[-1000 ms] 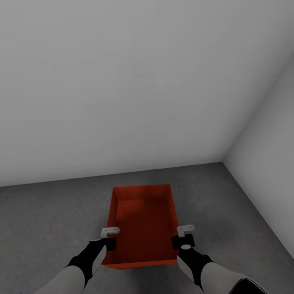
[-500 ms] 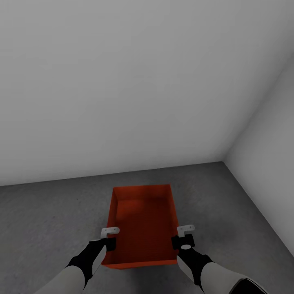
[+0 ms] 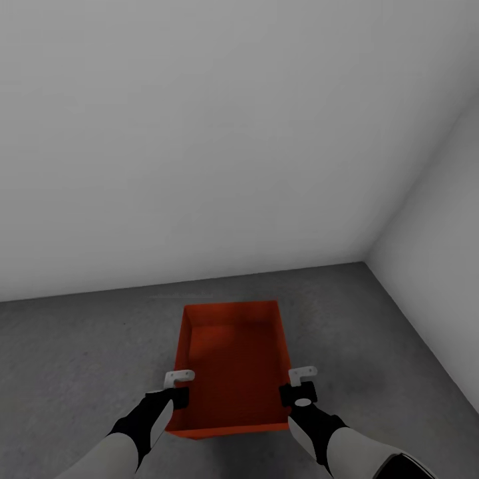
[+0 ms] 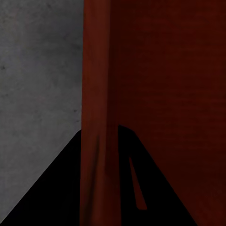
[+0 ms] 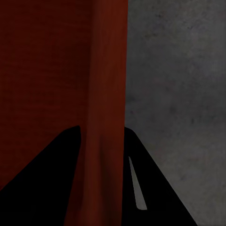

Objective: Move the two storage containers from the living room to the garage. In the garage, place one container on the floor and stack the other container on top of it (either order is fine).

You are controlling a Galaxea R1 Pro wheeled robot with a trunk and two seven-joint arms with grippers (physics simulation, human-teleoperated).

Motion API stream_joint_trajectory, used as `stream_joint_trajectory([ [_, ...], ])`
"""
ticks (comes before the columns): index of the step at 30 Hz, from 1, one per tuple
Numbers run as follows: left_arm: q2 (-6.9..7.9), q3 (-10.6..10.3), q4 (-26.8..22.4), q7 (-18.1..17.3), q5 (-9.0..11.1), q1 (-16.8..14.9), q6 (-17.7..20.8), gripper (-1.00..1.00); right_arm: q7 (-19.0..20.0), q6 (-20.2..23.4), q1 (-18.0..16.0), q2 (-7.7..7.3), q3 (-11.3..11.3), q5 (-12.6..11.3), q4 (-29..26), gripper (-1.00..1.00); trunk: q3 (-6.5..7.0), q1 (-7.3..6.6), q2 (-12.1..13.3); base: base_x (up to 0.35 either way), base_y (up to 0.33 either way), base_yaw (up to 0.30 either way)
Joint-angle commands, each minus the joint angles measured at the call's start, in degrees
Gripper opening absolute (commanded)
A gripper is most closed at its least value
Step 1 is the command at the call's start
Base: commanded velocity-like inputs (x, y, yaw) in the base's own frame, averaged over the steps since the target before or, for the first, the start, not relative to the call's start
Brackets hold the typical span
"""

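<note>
The left gripper (image 3: 178, 387) is pinched onto the left long wall of the orange-red storage container (image 3: 233, 362), near the bin's near corner; in the left wrist view its two dark fingers (image 4: 61, 188) sit one on each side of that thin wall, one inside the bin and one outside, pressed against it. The right gripper (image 3: 301, 384) clamps the opposite long wall in the same way, also close to the near end, and the right wrist view shows the red wall running straight between its fingers (image 5: 155, 193), with the ribbed inner face of the container (image 5: 47, 70) on one side and grey concrete on the other. Both black wrists and pale forearms reach in from the near edge of the head view, one on each side of the bin.

The container is open-topped and nothing lies in it; its long axis points away from the robot toward the wall. It is over the dark grey mottled floor (image 3: 80, 346) of the garage; whether its base touches the concrete or hangs just above it cannot be told. Beyond it a plain pale wall (image 3: 199, 133) meets a second wall (image 3: 439, 266) at a corner on the right
</note>
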Motion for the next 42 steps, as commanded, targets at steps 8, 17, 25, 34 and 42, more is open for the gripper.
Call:
stream_joint_trajectory([
  [8,2.17,0.06,-0.28,0.33,-0.8,-0.01,0.38,-1.0,-0.12,-0.3,-0.05,-0.61,-0.95,-1.2,0.15,-1.0,-0.58,0.66,-1.23,0.0,0.0,0.0],
  [17,2.13,-0.02,-0.28,0.33,-0.86,-0.01,0.38,-1.0,-0.12,-0.3,-0.05,-0.61,-0.95,-1.2,0.15,-1.0,-1.66,1.98,-3.64,0.0,0.0,0.0],
  [25,2.11,-0.02,-0.28,0.33,-0.86,-0.01,0.38,-1.0,-0.12,-0.3,-0.05,-0.61,-0.95,-1.2,0.15,-1.0,-1.66,1.98,-3.64,0.0,0.0,0.0],
  [34,2.11,-0.02,-0.28,0.33,-0.88,-0.01,0.38,-1.0,-0.12,-0.3,-0.05,-0.61,-0.95,-1.2,0.15,-1.0,-2.56,3.07,-5.64,0.0,0.0,0.0],
  [42,2.11,-0.02,-0.28,0.33,-0.88,-0.01,0.38,-1.0,-0.12,-0.3,-0.05,-0.61,-0.95,-1.2,0.15,-1.0,-3.99,4.83,-8.85,0.0,0.0,0.0],
])
